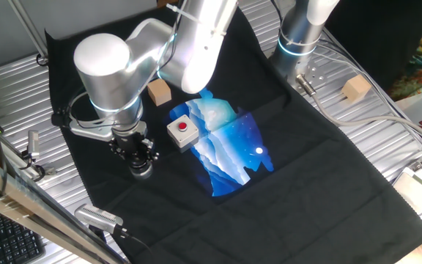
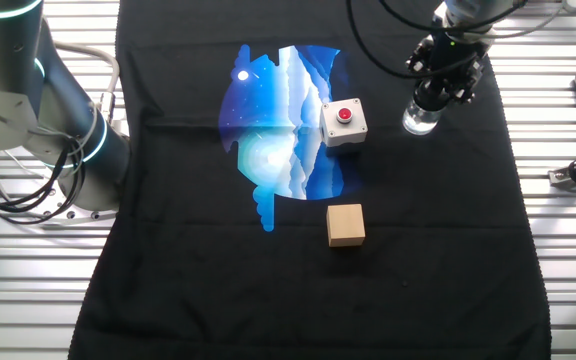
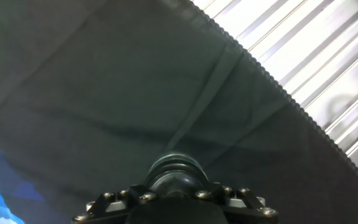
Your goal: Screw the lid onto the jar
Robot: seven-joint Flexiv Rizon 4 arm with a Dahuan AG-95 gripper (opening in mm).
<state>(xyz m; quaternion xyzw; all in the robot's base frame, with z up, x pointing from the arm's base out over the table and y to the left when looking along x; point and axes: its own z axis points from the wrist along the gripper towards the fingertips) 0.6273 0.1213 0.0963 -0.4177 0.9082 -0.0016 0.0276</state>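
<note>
Jar stands upright on the black cloth, and we see its clear wall right under our gripper in the other fixed view. Our fingers come down on it from straight above. In one fixed view the jar shows as a pale round shape at the very tip of the gripper, touching it or nearly so.

Lid appears in the hand view as a dark round ribbed cap, sitting between the finger bases at the bottom edge of the picture. We seem to be clamped around it, with the fingers still fairly wide apart, but we cannot tell for sure how firm the hold is, since the fingertips themselves are hidden. In both fixed views the lid is hidden inside the black gripper, so we cannot tell whether it is already seated on the jar's rim.

Just beside the jar lies the white box with its red button, apart from it. Near that box the cloth carries a blue and white print. A wooden cube rests on the cloth well apart from the jar. A second cube sits on the metal table off the cloth.
</note>
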